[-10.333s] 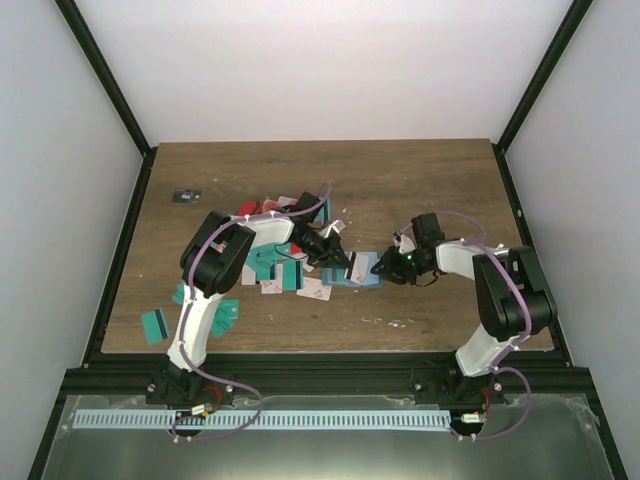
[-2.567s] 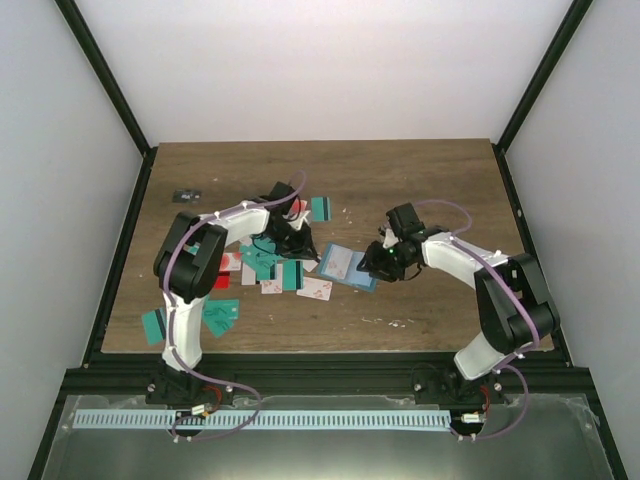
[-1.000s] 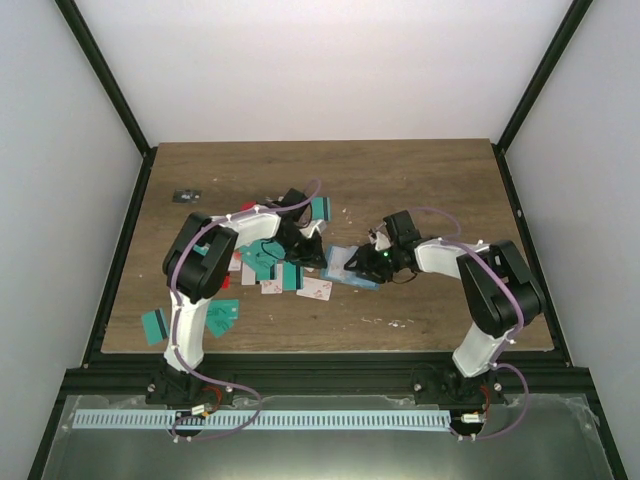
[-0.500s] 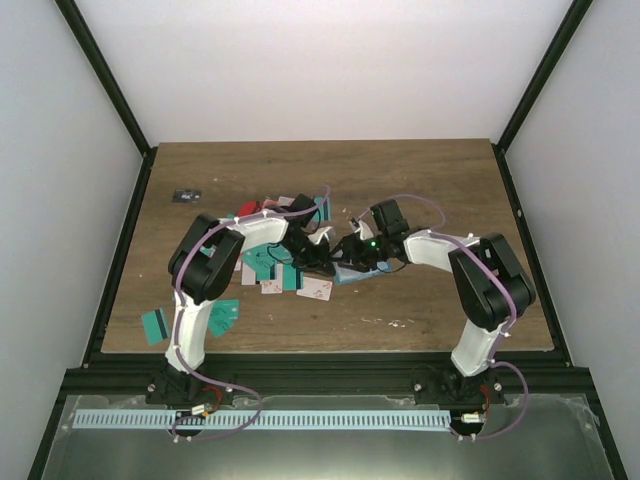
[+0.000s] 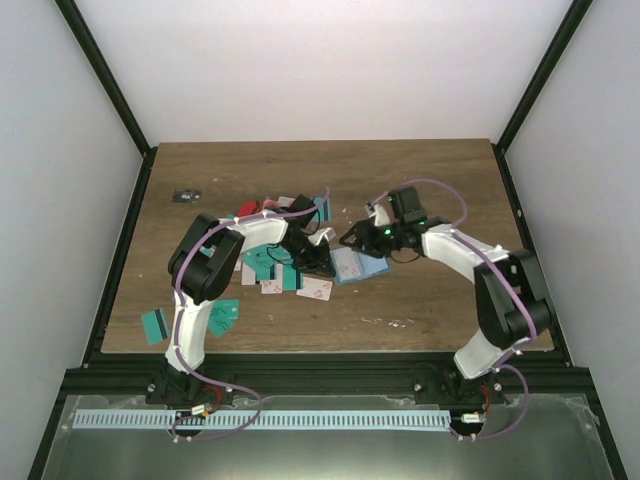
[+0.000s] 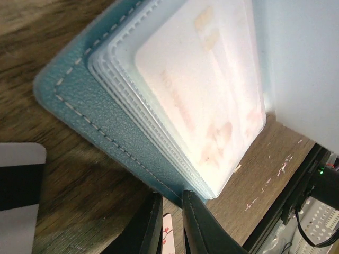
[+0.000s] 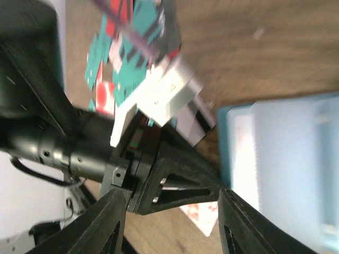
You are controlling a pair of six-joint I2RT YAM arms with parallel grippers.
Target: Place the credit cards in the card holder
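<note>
Inspection of table (image 5: 430,180), left edge to right edge. Found a small black object (image 5: 185,195) near the far-left corner. Found two teal cards (image 5: 222,313) near the near-left corner, apart from the rest. Logged the main heap of credit cards (image 5: 268,262), teal, red and white-pink, left of the table's centre, and one white-pink card (image 5: 315,289) just nearside of it. Located the left gripper (image 6: 170,194) between heap and card holder (image 6: 79,106), tips at the holder's edge. Read its jaws as drawn almost together, with a sliver of blotted white-pink card in the slit; could not tell whether pinched. Located the card holder at about the table's centre, lying open, stitched blue-teal cover down, clear pockets (image 6: 127,69) fanned on top, a pale pocketed card (image 6: 212,106) visible through the uppermost. Located the right gripper (image 7: 174,191) at the holder's far side, jaws well apart and gripping nothing, one finger (image 7: 233,217) over the holder's edge; contact not determinable.
</note>
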